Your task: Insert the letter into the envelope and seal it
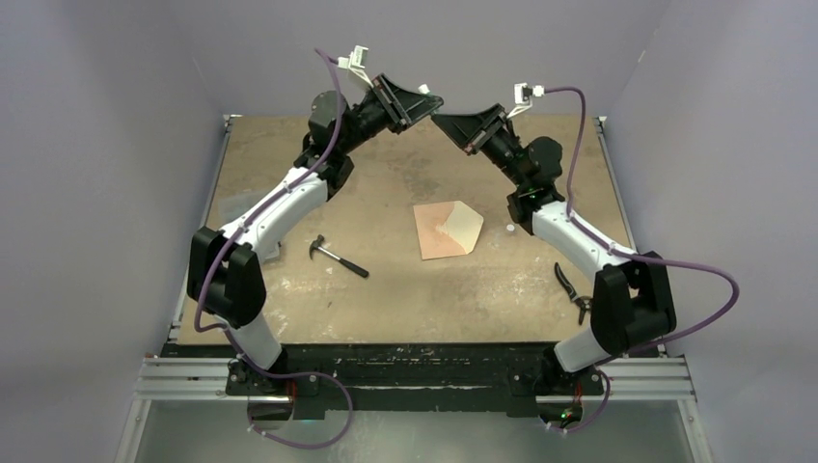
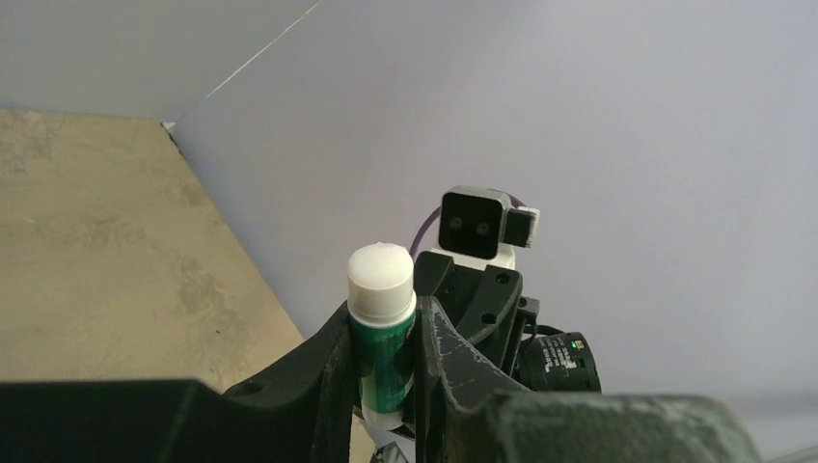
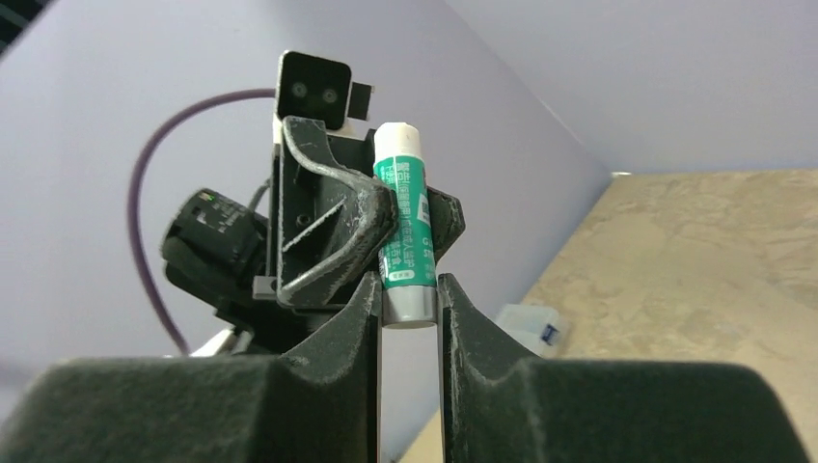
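The salmon envelope [image 1: 436, 231] lies flat mid-table, its pointed flap [image 1: 467, 227] open to the right with the cream inner face up. The letter does not show apart from the envelope. Both arms are raised at the back wall, fingertips meeting. My left gripper [image 2: 383, 323] [image 1: 422, 100] is shut on the green body of a glue stick [image 2: 382, 338]. My right gripper [image 3: 410, 294] [image 1: 448, 122] is shut on the pale end of that same glue stick [image 3: 405, 231], whose white end [image 2: 381, 275] points toward the left wrist camera.
A hammer [image 1: 338, 256] lies left of the envelope and black pliers [image 1: 575, 289] lie by the right arm. A small white thing [image 1: 509, 229] sits right of the flap. A clear plastic box [image 3: 529, 328] rests by the wall. Lilac walls enclose the table.
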Tool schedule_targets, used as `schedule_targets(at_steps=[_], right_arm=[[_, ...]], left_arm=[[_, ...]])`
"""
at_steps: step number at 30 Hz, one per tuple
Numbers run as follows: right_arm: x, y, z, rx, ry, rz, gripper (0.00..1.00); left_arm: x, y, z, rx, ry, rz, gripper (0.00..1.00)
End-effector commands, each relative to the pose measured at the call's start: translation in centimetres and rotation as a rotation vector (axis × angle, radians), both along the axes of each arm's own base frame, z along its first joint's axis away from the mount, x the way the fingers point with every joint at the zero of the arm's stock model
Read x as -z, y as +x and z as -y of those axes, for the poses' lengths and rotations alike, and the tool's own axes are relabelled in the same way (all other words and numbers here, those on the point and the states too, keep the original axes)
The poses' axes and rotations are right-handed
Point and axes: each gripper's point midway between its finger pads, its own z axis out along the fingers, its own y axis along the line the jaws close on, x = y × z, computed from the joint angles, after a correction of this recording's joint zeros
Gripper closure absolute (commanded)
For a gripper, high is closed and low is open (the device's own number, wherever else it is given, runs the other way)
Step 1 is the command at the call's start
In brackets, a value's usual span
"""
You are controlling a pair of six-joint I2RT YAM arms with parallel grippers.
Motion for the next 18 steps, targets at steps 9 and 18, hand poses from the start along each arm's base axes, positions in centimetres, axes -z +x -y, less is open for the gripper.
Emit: schedule_targets(at_steps=[9, 18], right_arm=[[-8.4, -7.4, 6.2, -0.46, 0.744, -0.033, 1.0], [-10.3, -10.1, 9.9, -0.546, 1.05, -0.063, 0.79]], left_arm=[[-8.6, -5.9, -3.5, -0.07, -0.151, 0.587, 1.0], [-10.5, -7.3, -4.5, -0.118, -0.168, 0.718, 1.0]])
